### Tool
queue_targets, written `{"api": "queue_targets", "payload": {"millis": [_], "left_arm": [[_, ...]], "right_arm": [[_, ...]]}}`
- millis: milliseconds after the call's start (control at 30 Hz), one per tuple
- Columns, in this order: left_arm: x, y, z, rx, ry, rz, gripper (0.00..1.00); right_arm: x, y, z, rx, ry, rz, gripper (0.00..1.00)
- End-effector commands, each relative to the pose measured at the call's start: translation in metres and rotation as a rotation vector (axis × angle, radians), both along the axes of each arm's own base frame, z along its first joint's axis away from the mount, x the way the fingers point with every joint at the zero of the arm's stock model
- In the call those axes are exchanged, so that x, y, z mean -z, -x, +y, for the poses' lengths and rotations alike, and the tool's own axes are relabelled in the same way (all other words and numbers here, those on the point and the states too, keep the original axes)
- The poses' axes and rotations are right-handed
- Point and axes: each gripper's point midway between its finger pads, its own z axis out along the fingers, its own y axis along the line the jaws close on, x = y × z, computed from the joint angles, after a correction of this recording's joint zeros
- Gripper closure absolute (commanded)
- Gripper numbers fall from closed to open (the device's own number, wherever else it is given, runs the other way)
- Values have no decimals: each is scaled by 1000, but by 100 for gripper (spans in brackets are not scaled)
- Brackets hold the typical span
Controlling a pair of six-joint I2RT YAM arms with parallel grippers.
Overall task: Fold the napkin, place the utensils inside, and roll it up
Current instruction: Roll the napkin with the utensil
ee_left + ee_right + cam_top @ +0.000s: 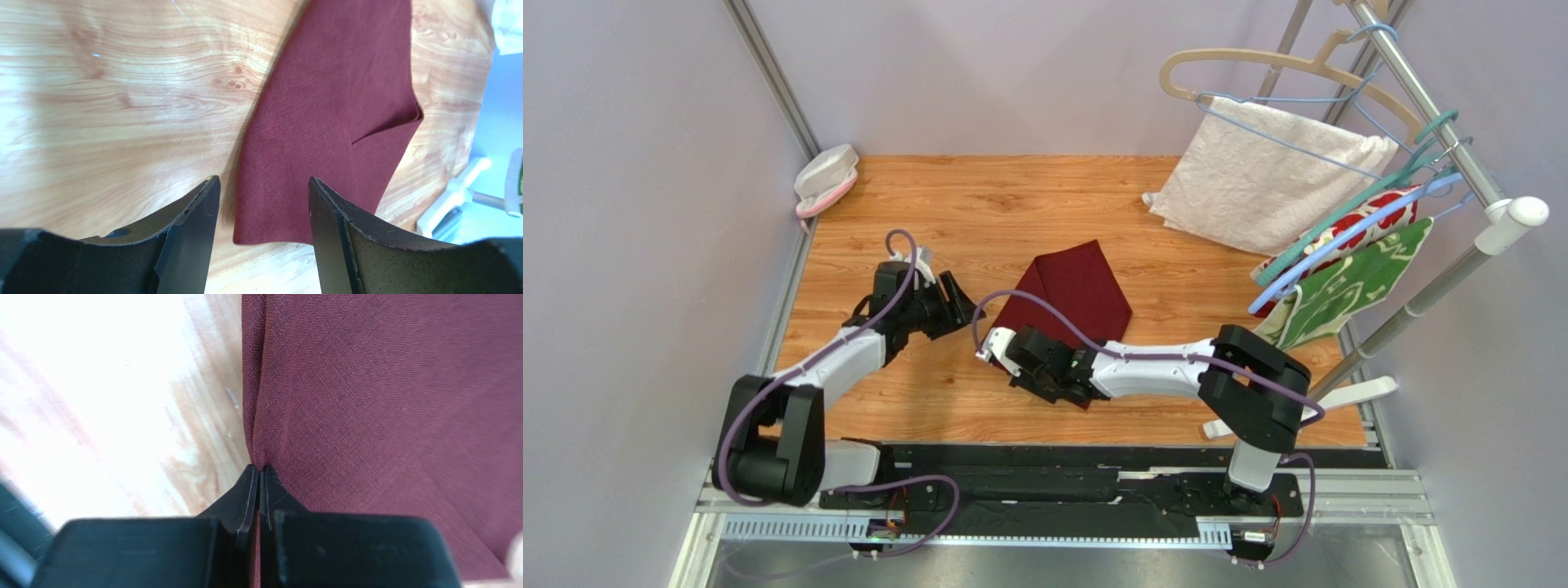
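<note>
the surface (940, 208) carried the napkin (1075, 288) near its middle, lying flat and already doubled over, one flap crossing the other so a blunt point aimed away from the arms. its long axis seemed to run from the near-left corner toward the far right, though the right arm hid the near edge. the right pincer (259, 471) was clamped shut on the napkin's left fold edge, the cloth puckering at its tips, probably to lift that side for another fold. the left pincer (263, 184) hovered just left of the cloth with jaws spread, holding nothing, likely ready to take a corner. no utensils showed.
</note>
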Motion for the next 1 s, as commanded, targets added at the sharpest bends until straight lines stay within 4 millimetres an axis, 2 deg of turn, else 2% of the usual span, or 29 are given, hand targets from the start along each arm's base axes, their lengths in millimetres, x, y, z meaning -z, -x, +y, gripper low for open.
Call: {"api": "queue_targets", "payload": {"millis": [0, 33, 100, 133, 167, 233, 267, 400, 433, 500, 567, 733, 900, 933, 967], "left_arm": [[-4, 12, 22, -49, -99, -49, 37], [-5, 13, 23, -43, -110, -66, 37], [-11, 18, 25, -38, -113, -112, 37], [-12, 19, 26, -29, -120, -131, 37], [-14, 19, 26, -25, -123, -148, 37], [-19, 23, 26, -12, -122, -176, 37], [-20, 24, 25, -6, -119, -183, 37], [-18, 26, 18, 38, -101, -186, 37], [-14, 28, 17, 45, -93, -172, 36], [-15, 24, 9, 62, -54, -180, 36], [-10, 24, 5, 76, -32, -160, 36], [-9, 21, 3, 75, -26, -166, 36], [-7, 28, 0, 69, 12, -158, 37], [-2, 33, -2, 70, 21, -147, 37], [-7, 34, -8, 77, 41, -167, 37]], "right_arm": [[-31, 22, 27, -49, -194, 252, 100], [-33, 15, 24, -20, -218, 292, 100], [-38, 20, 29, -41, -272, 396, 100], [-42, 11, 27, -16, -301, 429, 100], [-47, 14, 30, -41, -333, 476, 100], [-49, 3, 26, -25, -358, 507, 100], [-52, 5, 28, -13, -380, 550, 100], [-51, -7, 25, 26, -424, 639, 100], [-44, -13, 22, 46, -429, 664, 100], [-43, -19, 21, 67, -465, 706, 100], [-35, -18, 19, 78, -480, 747, 100], [-26, -35, 11, 144, -523, 772, 100], [-14, -45, 1, 198, -530, 782, 100], [-13, -47, -1, 208, -531, 787, 100], [-8, -47, -2, 216, -526, 791, 100]]}}
